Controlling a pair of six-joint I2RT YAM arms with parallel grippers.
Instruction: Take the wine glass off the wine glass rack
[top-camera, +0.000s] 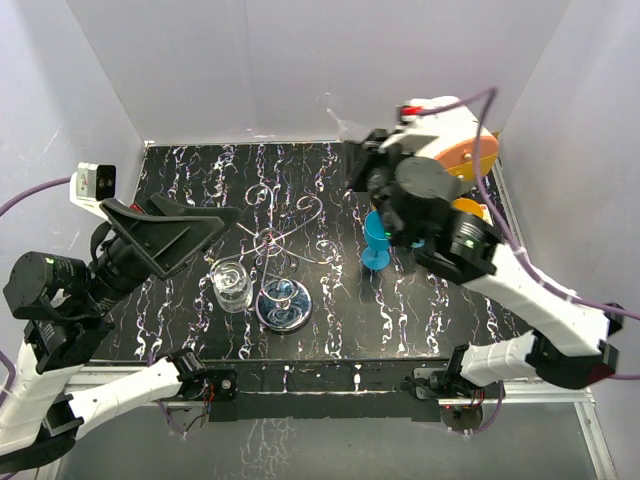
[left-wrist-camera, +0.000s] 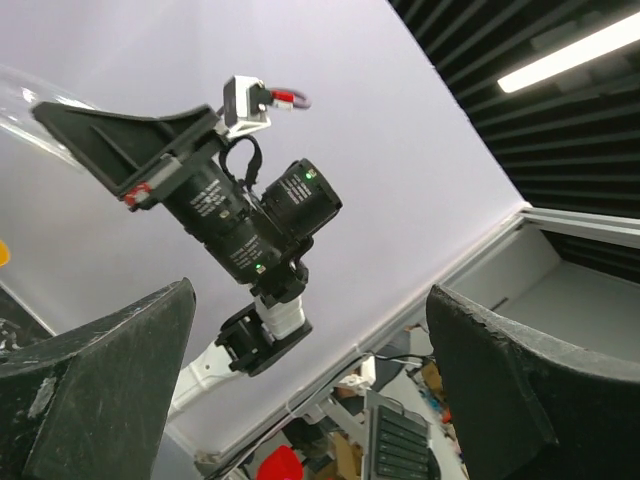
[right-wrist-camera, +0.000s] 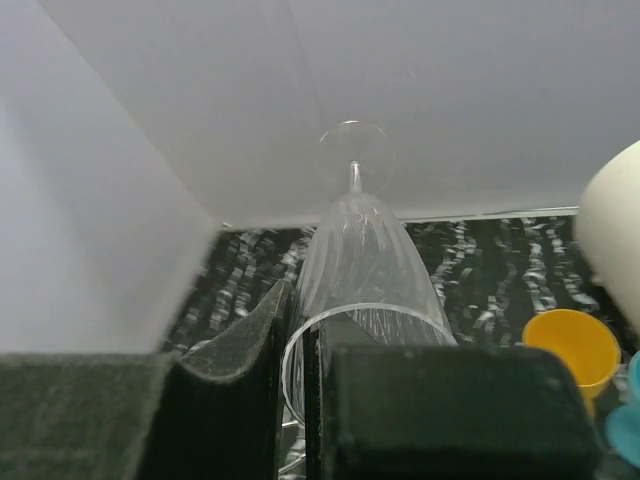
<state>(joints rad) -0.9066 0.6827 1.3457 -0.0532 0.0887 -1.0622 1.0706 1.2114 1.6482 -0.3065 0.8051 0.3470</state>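
The silver wire wine glass rack (top-camera: 287, 238) stands mid-table on its round shiny base (top-camera: 284, 304). My right gripper (top-camera: 358, 168) is raised behind and to the right of it, shut on the rim of a clear wine glass (top-camera: 342, 122). In the right wrist view the glass (right-wrist-camera: 365, 250) lies on its side, with one finger (right-wrist-camera: 240, 350) outside the bowl and the other inside. Its stem and foot point at the back wall. My left gripper (top-camera: 215, 218) is open and empty, raised left of the rack. Its fingers (left-wrist-camera: 100, 390) frame the wall and the right arm.
A second clear glass (top-camera: 231, 285) hangs upside down from the rack's left hook. A blue goblet (top-camera: 377, 238) stands under the right arm. A yellow cup (right-wrist-camera: 572, 345) and an orange object (top-camera: 462, 152) sit at the back right. White walls enclose the black marbled table (top-camera: 200, 170).
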